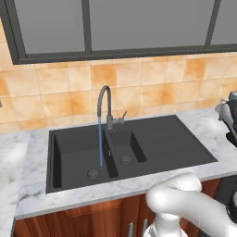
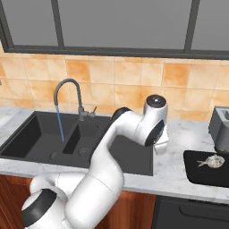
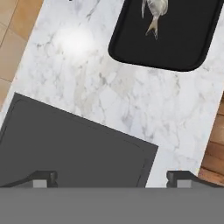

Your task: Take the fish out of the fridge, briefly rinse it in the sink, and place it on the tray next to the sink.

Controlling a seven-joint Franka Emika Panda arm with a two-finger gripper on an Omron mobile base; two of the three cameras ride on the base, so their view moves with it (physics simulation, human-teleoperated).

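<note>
Pincer (image 3: 111, 177) tips stand wide apart at the bottom of the hand view, nothing between them, hanging over the edge of the sink's drainboard and the marble beside it. Past them, further along the surface (image 3: 131, 100), the fish (image 3: 154, 11) lies on the black tray (image 3: 175, 43), its tail pointing back toward the pincer; its head runs out of frame there. In the right base view the fish (image 2: 211, 162) lies near the middle of the tray (image 2: 197, 174), which sits on the white-grey marble surface (image 2: 170, 167) well to the right of the sink (image 2: 40, 134), close to the front edge.

Orange-beige tiles (image 1: 152, 76) cover the wall behind, under a dark-framed window (image 1: 139, 23). Brown wooden cabinet fronts (image 1: 78, 220) run below the surface. A dark grey gooseneck tap (image 1: 105, 104) stands behind the divider of the matte black double basin (image 1: 78, 152), and a thin blue stream of water (image 1: 100, 141) falls from its spout into the left basin. A grey appliance (image 2: 220, 125) stands just behind the tray. From the right base view the white arm (image 2: 112, 152) crosses in front of the drainboard, hiding much of it.
</note>
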